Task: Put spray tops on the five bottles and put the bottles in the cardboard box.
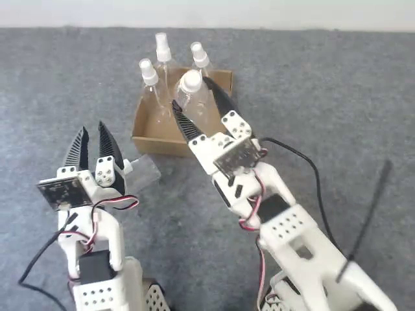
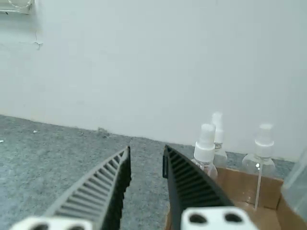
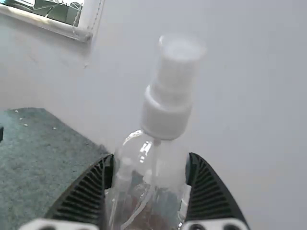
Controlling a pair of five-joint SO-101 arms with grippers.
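Right hand (image 1: 190, 92) is clenched on a clear bottle (image 1: 191, 97), its two black fingers pressed against opposite sides of the body below the white spray top (image 1: 190, 79). In the right wrist view the hand (image 3: 149, 160) grips the bottle (image 3: 144, 158) upright, with the spray top (image 3: 170, 91) fitted. In the high view the bottle sits over the right front part of the cardboard box (image 1: 152, 144), at upper centre of the frame. Its base is clear of the box floor.

Three further bottles (image 1: 162, 48) stand upright in the box, each with a spray top fitted.

Left hand (image 1: 92, 129) is released and holds nothing. It is at the lower left of the high view, apart from the box. A clear item (image 1: 144, 170) of undetermined kind lies on the grey worktop (image 1: 324, 97) just beside it.

In the left wrist view the left hand (image 2: 146, 151) is parted, with the three bottles (image 2: 206, 143) and the box (image 2: 240, 182) to its right.
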